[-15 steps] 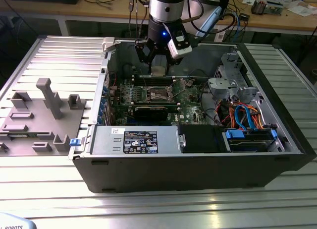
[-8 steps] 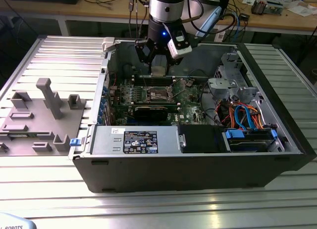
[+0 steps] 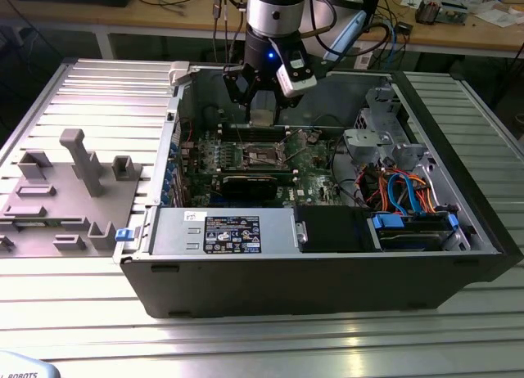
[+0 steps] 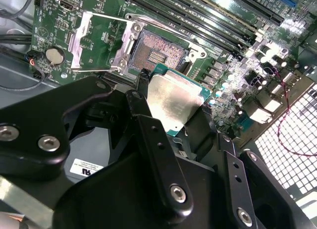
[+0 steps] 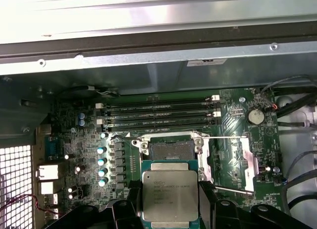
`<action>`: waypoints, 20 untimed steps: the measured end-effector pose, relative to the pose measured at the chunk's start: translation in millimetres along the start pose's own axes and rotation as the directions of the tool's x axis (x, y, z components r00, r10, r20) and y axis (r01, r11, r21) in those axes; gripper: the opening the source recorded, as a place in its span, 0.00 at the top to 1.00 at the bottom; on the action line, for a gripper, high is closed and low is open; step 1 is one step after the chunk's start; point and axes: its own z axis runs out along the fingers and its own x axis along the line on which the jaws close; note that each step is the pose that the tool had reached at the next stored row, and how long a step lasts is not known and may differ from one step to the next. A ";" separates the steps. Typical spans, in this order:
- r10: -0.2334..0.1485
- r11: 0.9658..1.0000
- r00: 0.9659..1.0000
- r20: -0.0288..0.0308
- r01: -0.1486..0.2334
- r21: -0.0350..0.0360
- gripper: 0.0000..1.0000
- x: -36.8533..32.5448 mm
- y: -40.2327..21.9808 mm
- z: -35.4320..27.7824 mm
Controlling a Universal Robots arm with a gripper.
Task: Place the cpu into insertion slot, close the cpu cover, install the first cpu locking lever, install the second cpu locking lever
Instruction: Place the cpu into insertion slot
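cpu (image 5: 170,194) clamped between closed jaws, above insertion slot (image 5: 172,150), cpu cover (image 4: 80,43) flipped open

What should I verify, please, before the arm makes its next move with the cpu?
1. The gripper clamps the cpu by its edges: ok.
2. The insertion slot is empty: ok.
3. The cpu cover stands open, off the slot: ok.
4. The locking lever lies beside the slot, not across it: ok.
5. The cpu's corner orientation matches the slot: cannot tell.
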 end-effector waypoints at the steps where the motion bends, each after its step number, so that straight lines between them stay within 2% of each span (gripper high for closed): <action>1: 0.001 1.000 1.000 0.000 -0.001 0.000 0.45 0.0 0.0 0.0; 20: 0.030 1.000 1.000 0.003 -0.030 0.005 0.45 0.0 0.0 0.2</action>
